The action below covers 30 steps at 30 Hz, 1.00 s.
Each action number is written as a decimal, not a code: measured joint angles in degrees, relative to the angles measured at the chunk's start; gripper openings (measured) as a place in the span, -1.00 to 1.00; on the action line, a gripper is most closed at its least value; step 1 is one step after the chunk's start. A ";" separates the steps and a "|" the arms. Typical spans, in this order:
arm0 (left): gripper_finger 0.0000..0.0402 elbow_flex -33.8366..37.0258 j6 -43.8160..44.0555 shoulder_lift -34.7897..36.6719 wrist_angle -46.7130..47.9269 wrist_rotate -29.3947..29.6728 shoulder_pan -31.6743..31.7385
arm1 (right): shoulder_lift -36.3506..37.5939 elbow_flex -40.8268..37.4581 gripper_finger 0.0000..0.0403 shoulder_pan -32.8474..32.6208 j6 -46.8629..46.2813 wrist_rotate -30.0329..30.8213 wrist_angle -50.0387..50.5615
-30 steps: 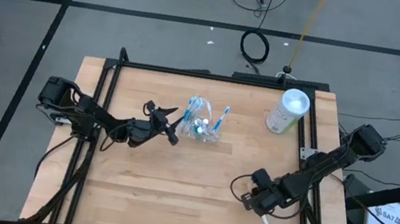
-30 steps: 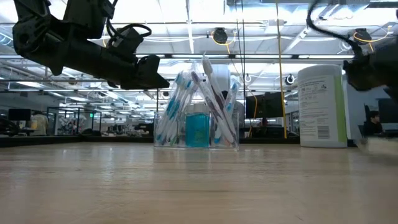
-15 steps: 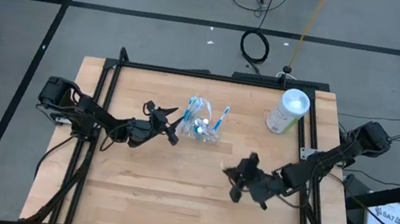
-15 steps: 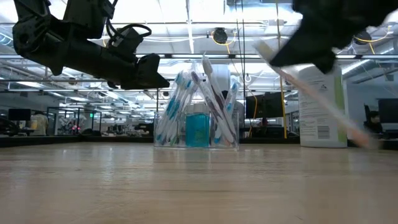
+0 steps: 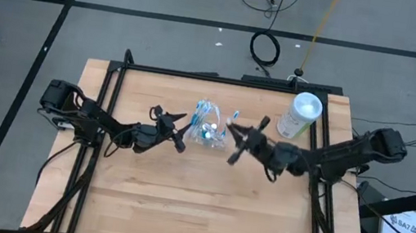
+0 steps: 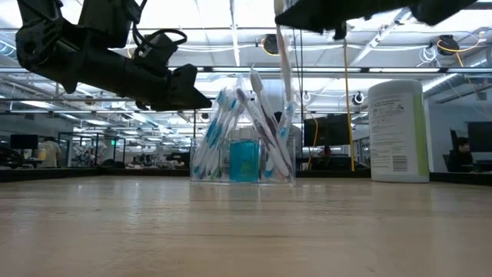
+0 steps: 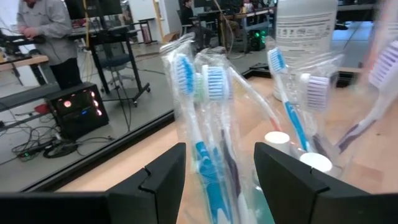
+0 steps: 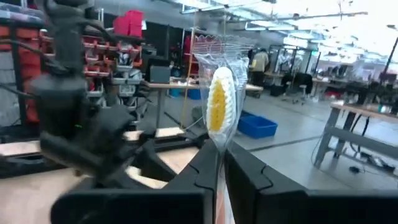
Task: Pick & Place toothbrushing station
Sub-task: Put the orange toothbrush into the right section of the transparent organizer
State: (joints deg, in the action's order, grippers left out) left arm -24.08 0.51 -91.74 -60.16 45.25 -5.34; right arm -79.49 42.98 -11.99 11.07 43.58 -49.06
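Above the table (image 5: 178, 203), left pincer (image 5: 183, 130) gapes; right pincer (image 8: 216, 167) grips a wrapped toothbrush (image 8: 220, 106), yellow-bristled only at wrist.

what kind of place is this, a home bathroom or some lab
Most likely a robotics lab in a big open workshop, not a bathroom: a framed wooden table on a concrete floor, cables lying behind it, and rows of desks with monitors under ceiling strip lights.
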 joint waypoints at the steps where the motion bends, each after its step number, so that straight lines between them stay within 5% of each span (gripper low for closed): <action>1: -0.01 0.00 0.00 0.00 0.00 -0.23 0.00 | -0.18 -0.85 -0.95 1.40 -0.93 -1.63 -0.95; 13: -0.01 0.00 -0.02 0.00 0.13 -0.28 -0.02 | -6.59 -11.59 -0.96 10.42 -13.85 -6.23 -13.47; 20: -0.01 0.00 -0.02 0.00 0.39 -0.33 -0.02 | -6.70 -13.88 -0.95 10.10 -19.62 -6.96 -8.50; 30: -0.01 0.00 -0.02 0.00 0.39 -0.34 -0.02 | -6.59 -14.01 -0.95 10.03 -21.13 -17.91 -0.74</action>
State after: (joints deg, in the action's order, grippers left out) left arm -24.08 0.49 -91.74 -59.77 44.91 -5.37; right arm -86.08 28.97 -1.96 -10.06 25.67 -49.80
